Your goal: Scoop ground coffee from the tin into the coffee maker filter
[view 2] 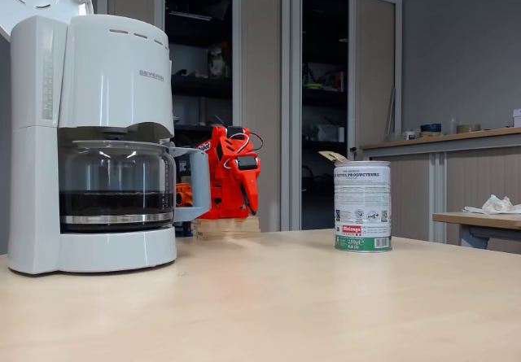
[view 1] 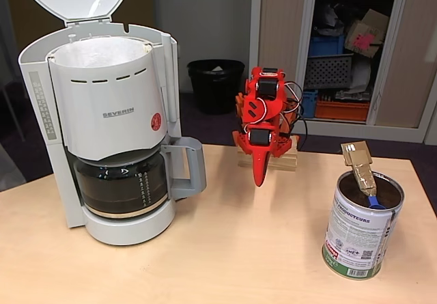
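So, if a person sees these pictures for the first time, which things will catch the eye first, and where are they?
The big white coffee maker stands at the left in both fixed views, lid up, with its filter above the dark carafe. The bright red arm is folded at the table's far edge, its gripper pointing down. At the right stands the shiny tin, with a taped handle sticking out of it.

**Desk layout: coffee maker left, arm behind, tin right**

In both fixed views the coffee maker (view 1: 102,126) stands at the left of the desk (view 1: 225,249), its filter (view 1: 109,92) seated above the carafe (view 1: 123,184). The arm (view 1: 263,113) sits behind, between the 2. The tin (view 1: 362,225) stands at the right, well apart, with a scoop (view 1: 362,171) leaning inside.
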`<action>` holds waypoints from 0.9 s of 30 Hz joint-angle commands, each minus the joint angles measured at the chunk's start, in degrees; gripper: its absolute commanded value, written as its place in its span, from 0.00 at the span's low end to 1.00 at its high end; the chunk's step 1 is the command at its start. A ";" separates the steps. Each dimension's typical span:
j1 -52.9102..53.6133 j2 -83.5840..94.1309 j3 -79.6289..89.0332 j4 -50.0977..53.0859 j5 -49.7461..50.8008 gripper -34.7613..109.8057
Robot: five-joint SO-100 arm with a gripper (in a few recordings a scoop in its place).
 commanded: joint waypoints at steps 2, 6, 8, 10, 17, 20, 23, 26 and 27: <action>0.00 0.00 0.35 0.62 -0.44 0.24; 0.00 0.00 0.35 0.62 -0.44 0.24; 0.00 0.00 0.35 0.62 -0.44 0.24; 0.00 0.00 0.35 0.62 -0.44 0.24; 1.58 0.00 0.35 0.70 -2.46 0.24; 3.87 0.00 0.35 0.70 -3.43 0.24; 0.97 0.00 0.35 0.79 -6.24 0.24; -3.69 0.00 0.35 0.70 -10.20 0.24; -5.36 -0.09 0.35 0.53 -11.43 0.24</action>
